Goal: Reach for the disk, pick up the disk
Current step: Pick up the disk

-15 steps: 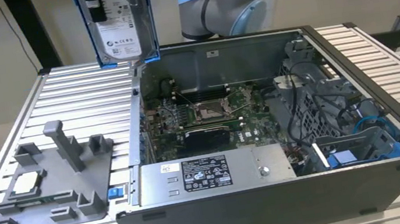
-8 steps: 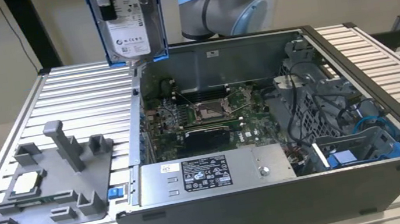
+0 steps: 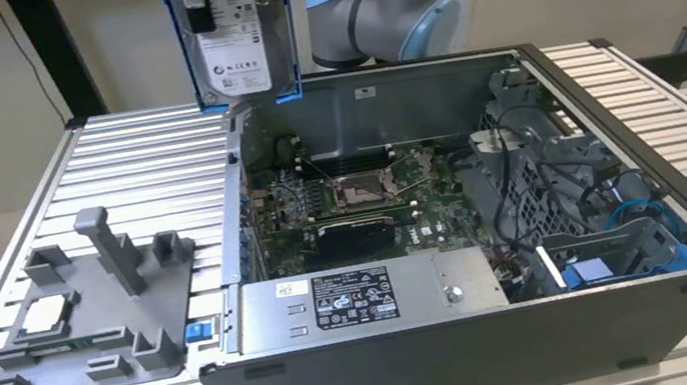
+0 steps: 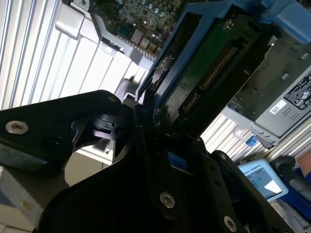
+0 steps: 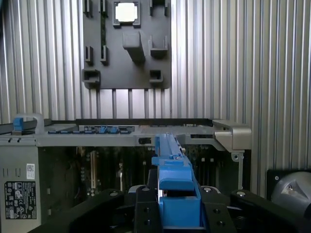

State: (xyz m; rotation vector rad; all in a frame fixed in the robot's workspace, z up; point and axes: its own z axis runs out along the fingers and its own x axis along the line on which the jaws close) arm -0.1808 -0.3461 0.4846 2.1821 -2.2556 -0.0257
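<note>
Clamped from both sides, the end effector (image 5: 177, 206) holds the disk (image 3: 244, 40) by its blue carrier, black fingers (image 5: 146, 208) pressed against the frame in the first wrist view. In the exterior view the disk hangs upright, white label facing the camera, well above the slatted surface (image 3: 136, 151) and over the far corner of the open computer case (image 3: 475, 356) at the exterior view's left. A grey fixture tray (image 3: 81, 335) lies beside the case.
</note>
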